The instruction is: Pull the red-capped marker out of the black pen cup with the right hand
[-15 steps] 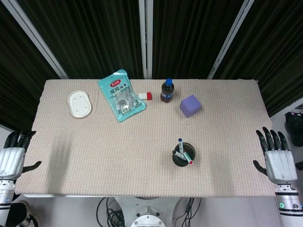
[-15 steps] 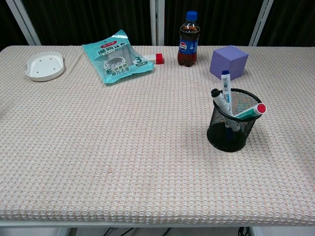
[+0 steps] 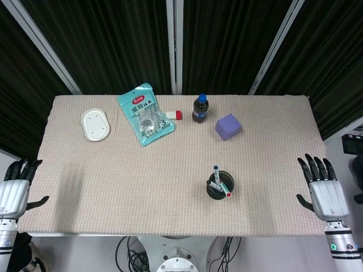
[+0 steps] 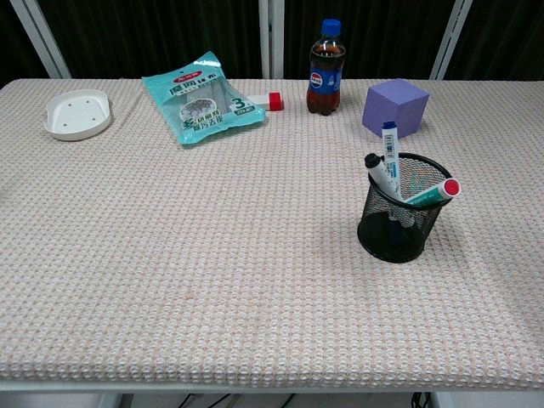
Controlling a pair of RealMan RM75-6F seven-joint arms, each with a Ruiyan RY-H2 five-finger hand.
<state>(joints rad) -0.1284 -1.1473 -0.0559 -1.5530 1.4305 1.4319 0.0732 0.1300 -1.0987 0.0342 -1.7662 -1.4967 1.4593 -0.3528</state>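
The black mesh pen cup (image 3: pixel 220 189) (image 4: pixel 401 221) stands on the table right of centre. A red-capped marker (image 3: pixel 225 191) (image 4: pixel 437 192) leans out of it toward the right, next to a blue-capped marker (image 4: pixel 390 146) and a black-capped one (image 4: pixel 378 174). My right hand (image 3: pixel 324 189) hovers at the table's right front corner, fingers spread, holding nothing, well right of the cup. My left hand (image 3: pixel 14 189) hangs off the left front corner, also open and empty. Neither hand shows in the chest view.
At the back stand a cola bottle (image 3: pixel 199 109), a purple cube (image 3: pixel 228 126), a teal packet (image 3: pixel 146 114), a small red-and-white object (image 3: pixel 176 115) and a white dish (image 3: pixel 95 124). The table (image 3: pixel 130 187) has a woven beige cover.
My right hand has shifted left and down, toward the table's front right corner. The left hand has barely moved. The cup and markers have not moved.
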